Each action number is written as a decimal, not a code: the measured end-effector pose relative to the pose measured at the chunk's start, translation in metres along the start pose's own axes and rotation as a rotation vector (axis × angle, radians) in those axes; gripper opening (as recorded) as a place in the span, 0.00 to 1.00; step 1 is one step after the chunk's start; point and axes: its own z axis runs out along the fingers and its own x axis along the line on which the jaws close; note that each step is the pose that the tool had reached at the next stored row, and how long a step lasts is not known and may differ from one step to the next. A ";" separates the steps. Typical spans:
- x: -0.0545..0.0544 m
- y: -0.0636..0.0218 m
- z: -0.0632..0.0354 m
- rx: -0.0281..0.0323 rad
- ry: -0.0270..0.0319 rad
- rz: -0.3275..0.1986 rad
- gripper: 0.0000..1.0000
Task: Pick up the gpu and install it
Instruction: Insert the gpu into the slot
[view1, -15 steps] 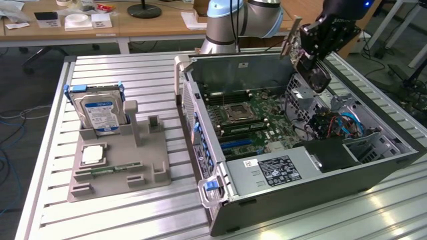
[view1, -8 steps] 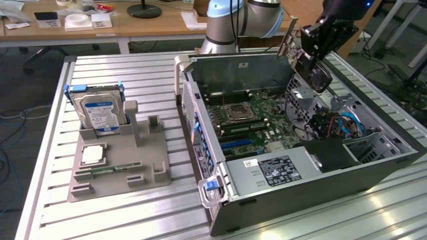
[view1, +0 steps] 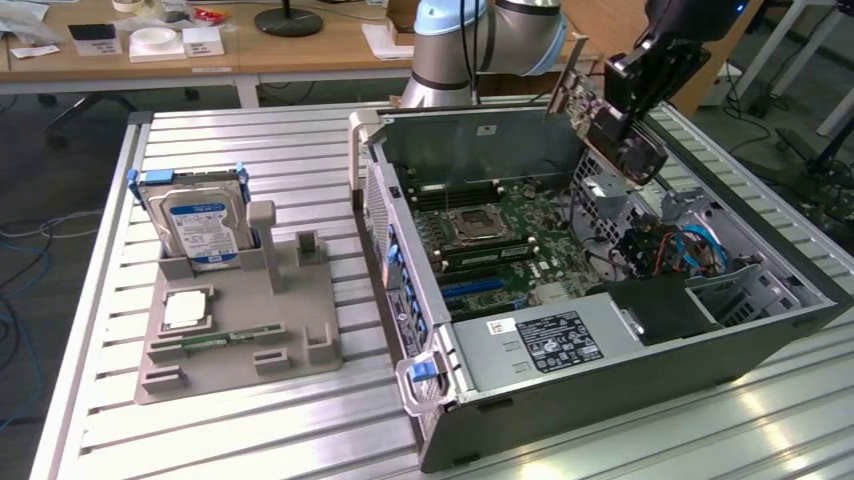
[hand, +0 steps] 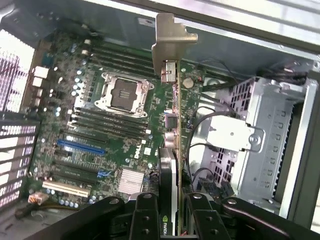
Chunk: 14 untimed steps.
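As the gripper (view1: 635, 98) clamps its fingers on the gpu (view1: 622, 142), that gpu hangs tilted above the open computer case (view1: 667, 372)

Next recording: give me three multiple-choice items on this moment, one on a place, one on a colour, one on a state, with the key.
1. Where is the gpu?
A) lying on the table
B) over the open case
C) seated in a slot

2. What colour are the rails on the hard drive?
A) red
B) blue
C) yellow

3. The hand is:
A) open and empty
B) shut on the gpu
C) shut on the hard drive

Key:
1 B, it hangs tilted above the motherboard.
2 B, blue strips flank the drive.
3 B, its fingers clamp the card's edge.
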 end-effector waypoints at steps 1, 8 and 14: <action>0.000 0.0000 0.0000 -0.0003 0.0014 -0.015 0.27; 0.000 0.0000 0.0001 -0.0022 0.0110 -0.119 0.27; 0.000 0.0000 0.0003 -0.0039 0.0190 -0.205 0.27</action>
